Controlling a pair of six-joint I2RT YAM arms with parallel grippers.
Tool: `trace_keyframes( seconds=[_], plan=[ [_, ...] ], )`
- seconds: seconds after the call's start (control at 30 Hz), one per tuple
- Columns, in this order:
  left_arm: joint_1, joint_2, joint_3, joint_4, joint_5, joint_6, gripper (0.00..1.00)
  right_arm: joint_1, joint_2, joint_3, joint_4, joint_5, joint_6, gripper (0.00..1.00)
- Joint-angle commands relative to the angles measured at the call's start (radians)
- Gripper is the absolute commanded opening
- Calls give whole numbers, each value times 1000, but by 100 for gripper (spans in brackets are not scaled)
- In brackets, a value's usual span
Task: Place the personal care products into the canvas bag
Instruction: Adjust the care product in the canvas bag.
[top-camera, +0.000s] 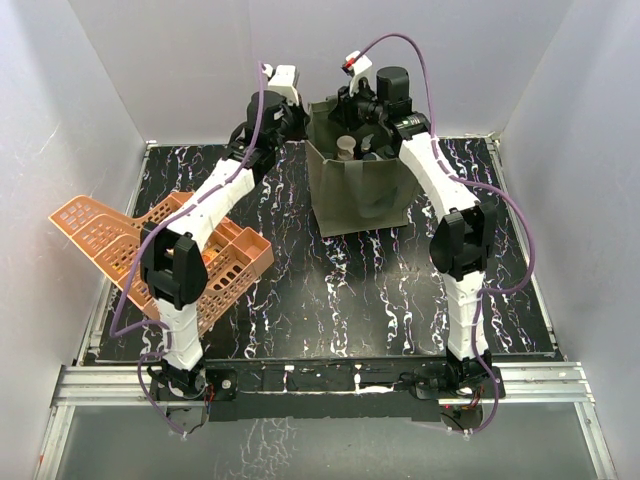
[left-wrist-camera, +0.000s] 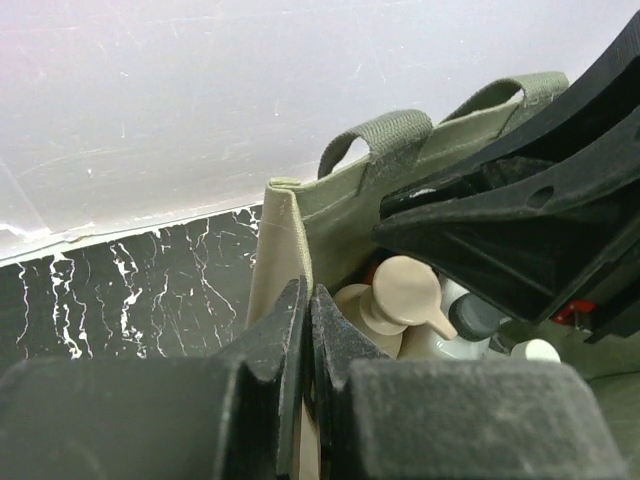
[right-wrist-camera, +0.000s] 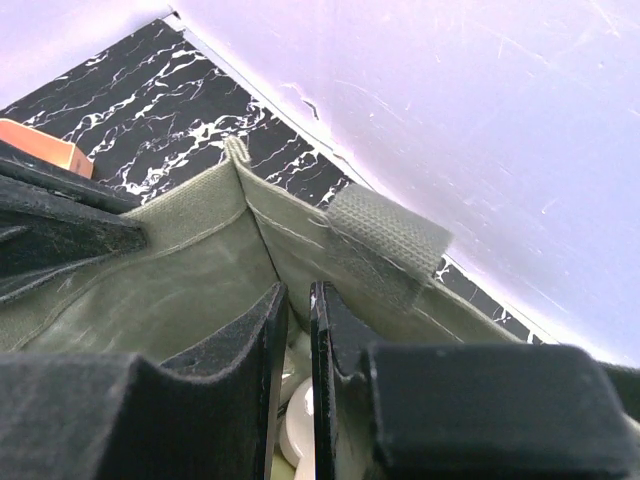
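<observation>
Canvas bag (top-camera: 360, 195) stands upright on the black table (top-camera: 380, 300), beyond the orange baskets (top-camera: 130, 245) at my left. My left claw (left-wrist-camera: 308, 295) is pinched shut on its rim. My right claw (right-wrist-camera: 298, 295) hangs at its mouth, almost closed, holding nothing. Bottles (left-wrist-camera: 400, 292) sit inside.

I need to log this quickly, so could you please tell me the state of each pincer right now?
Left pincer: closed, apparently pinching the bag wall.
Right pincer: almost closed over the bag's opening, nothing visibly held.

Table (top-camera: 330, 300) is black-and-white marbled, canvas bag (top-camera: 360, 195) olive, bottle (left-wrist-camera: 402, 292) seemingly tan.
</observation>
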Motion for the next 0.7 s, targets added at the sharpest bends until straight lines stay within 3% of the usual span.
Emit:
trace_keyframes(
  seconds=[0.0, 0.2, 0.3, 0.43, 0.67],
  plan=[
    [8, -133, -93, 179, 31, 50, 0, 0, -83, -47, 118, 45, -5, 19],
    [1, -162, -204, 180, 83, 74, 0, -3, -105, -58, 101, 24, -12, 23],
    [0, -154, -192, 178, 61, 77, 9, -13, -141, -83, 107, 36, -11, 32],
    [0, -138, -142, 182, 33, 123, 45, -24, -220, -131, 137, 118, -5, 44],
    [2, -162, -114, 232, -107, 279, 89, -80, -405, -270, 189, 370, 10, 64]
  ],
)
